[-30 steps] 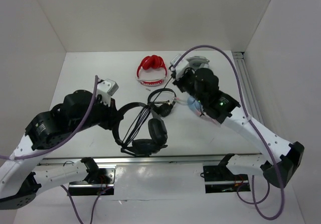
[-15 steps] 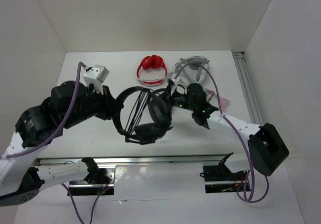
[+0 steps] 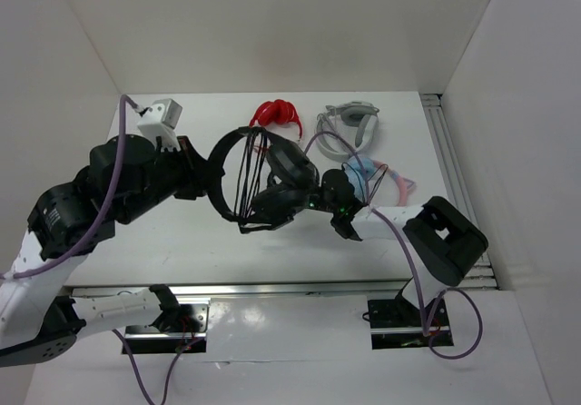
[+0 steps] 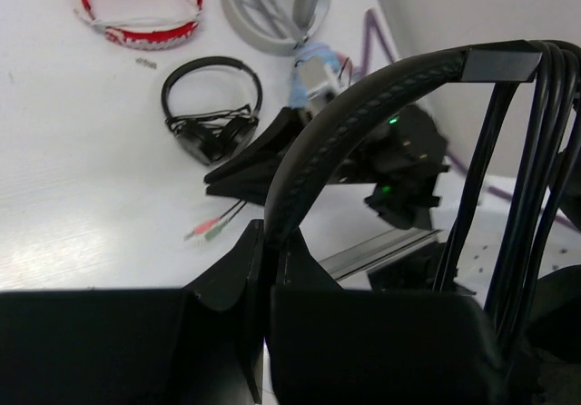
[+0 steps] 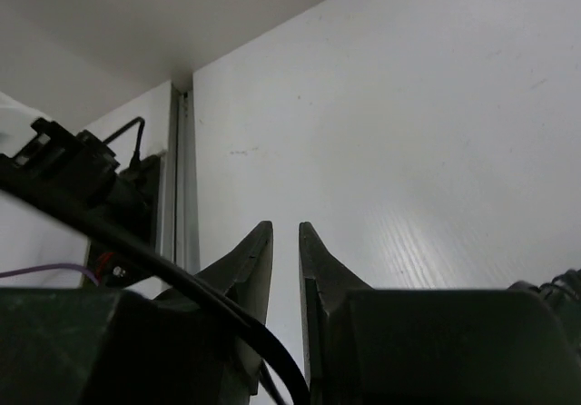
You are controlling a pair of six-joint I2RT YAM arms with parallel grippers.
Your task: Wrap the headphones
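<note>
The large black headphones (image 3: 283, 162) hang in the air above the table's middle. My left gripper (image 3: 211, 166) is shut on their headband (image 4: 363, 114), which is pinched between the jaws in the left wrist view, where the gripper (image 4: 268, 239) fills the bottom. Several turns of the thin black cable (image 3: 245, 180) run across the headband loop, and they also show in the left wrist view (image 4: 526, 196). My right gripper (image 3: 295, 205) sits low beside the earcups. In its wrist view the jaws (image 5: 285, 228) stand almost closed, and the cable (image 5: 182, 287) crosses the left finger and dips between them.
A red pair (image 3: 275, 114) and a grey pair (image 3: 354, 122) lie at the back of the table. A small black on-ear pair (image 4: 213, 105) and a red-green plug (image 4: 211, 230) lie below the right arm. A metal rail (image 3: 272, 287) runs along the near edge.
My left gripper has lifted the headphones and carried them toward the back. My right arm has folded and swung left and down, close under the earcups.
</note>
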